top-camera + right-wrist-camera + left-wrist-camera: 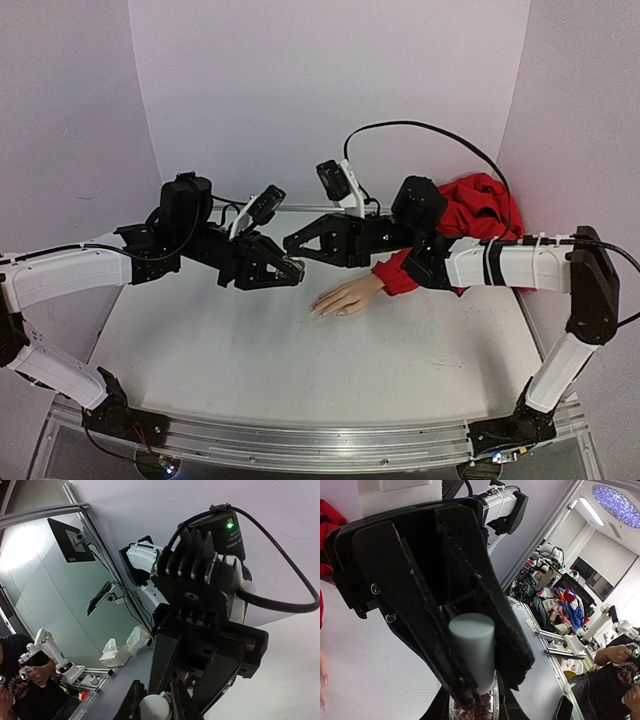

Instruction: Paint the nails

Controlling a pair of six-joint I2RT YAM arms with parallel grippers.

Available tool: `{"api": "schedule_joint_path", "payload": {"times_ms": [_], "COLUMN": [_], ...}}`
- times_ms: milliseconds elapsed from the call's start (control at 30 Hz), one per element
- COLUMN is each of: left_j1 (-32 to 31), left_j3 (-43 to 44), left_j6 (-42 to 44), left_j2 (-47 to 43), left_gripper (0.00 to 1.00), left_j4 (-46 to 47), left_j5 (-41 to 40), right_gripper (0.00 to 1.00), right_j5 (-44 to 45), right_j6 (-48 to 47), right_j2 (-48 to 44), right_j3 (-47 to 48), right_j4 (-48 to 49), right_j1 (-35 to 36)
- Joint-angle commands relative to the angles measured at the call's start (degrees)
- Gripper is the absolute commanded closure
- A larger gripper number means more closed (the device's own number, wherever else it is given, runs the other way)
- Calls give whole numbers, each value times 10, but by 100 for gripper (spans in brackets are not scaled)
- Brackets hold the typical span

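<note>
Surface: white, boxed in by pale lilac walls on three sides.
Left fingers: clenched on a small bottle, held off the surface left of centre. Reddish glitter shows through its glass.
Cap: pale grey and on the bottle, standing between our right fingers with its flat top toward the wrist camera.
Right fingers: closed, their tips meeting the left ones over the middle. A pale rounded shape sits at those tips, the cap, but we cannot tell whether they grip it.
Model hand: lies flat just right of centre, near both sets of fingers but apart from them.
Nails: at the fingertips pointing left, too small for us to see whether any paint is on them.
Sleeve: red cloth bunched at the back right, behind our right arm.
Step, as we judge it: getting the bottle open; painting not begun.
Risk: a pinch too near the cap's rounded end could slip off as we twist. A twist could also turn the bottle in the left grip, tipping polish onto the surface or the model hand.
</note>
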Motion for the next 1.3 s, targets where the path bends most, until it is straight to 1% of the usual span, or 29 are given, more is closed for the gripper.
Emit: {"api": "schedule_joint_path", "payload": {"times_ms": [0,33,67,133,167,200,267,300,333,367,400,433,467,500,567,700,800,833,1000,1133,1200,1233,1267], "left_j1": [2,2,2,2,2,2,2,2,2,2,2,1,1,1,1,1,0,0,0,1,2,2,3], "left_j3": [30,30,29,26,24,17,4,-1,-3,-2,2,4,7,9,10,-2,-28,-31,-55,-54,-50,-46,-41], "left_j6": [12,13,15,22,27,32,40,44,52,63,76,88,97,105,108,100,89,87,89,94,100,101,102], "left_j2": [-3,-6,-8,-18,-29,-40,-66,-76,-83,-85,-83,-80,-78,-74,-66,-60,-71,-73,-82,-91,-97,-98,-97], "left_gripper": [100,100,100,100,100,100,100,100,100,100,100,100,100,100,100,100,100,100,100,100,100,100,100], "left_j4": [20,20,20,21,21,20,21,21,21,21,21,21,22,21,22,21,21,21,16,9,7,7,7], "left_j5": [-5,-14,-28,-85,-131,-196,-347,-419,-483,-542,-585,-627,-646,-667,-678,-656,-630,-618,-548,-474,-402,-360,-319], "right_gripper": [94,98,100,100,100,100,100,100,100,100,100,100,100,100,100,100,100,97,58,30,19,15,14], "right_j5": [-10,-6,0,20,34,53,135,198,281,384,529,669,768,824,882,847,782,750,549,416,355,324,297], "right_j6": [10,8,4,-13,-28,-55,-102,-142,-166,-182,-184,-167,-137,-111,-94,-117,-162,-174,-208,-229,-228,-227,-224], "right_j2": [-14,-15,-16,-17,-17,-19,-25,-27,-29,-29,-28,-23,-14,-7,2,10,-13,-22,-65,-95,-110,-116,-120], "right_j3": [7,4,0,-9,-11,-12,-7,1,17,35,51,74,95,109,121,145,130,125,107,84,62,51,43], "right_j4": [48,47,45,26,2,-30,-135,-209,-294,-359,-417,-471,-519,-541,-545,-534,-495,-486,-462,-441,-414,-401,-387], "right_j1": [3,3,3,3,3,4,10,16,28,47,73,100,121,134,165,170,161,154,91,48,25,15,8]}}
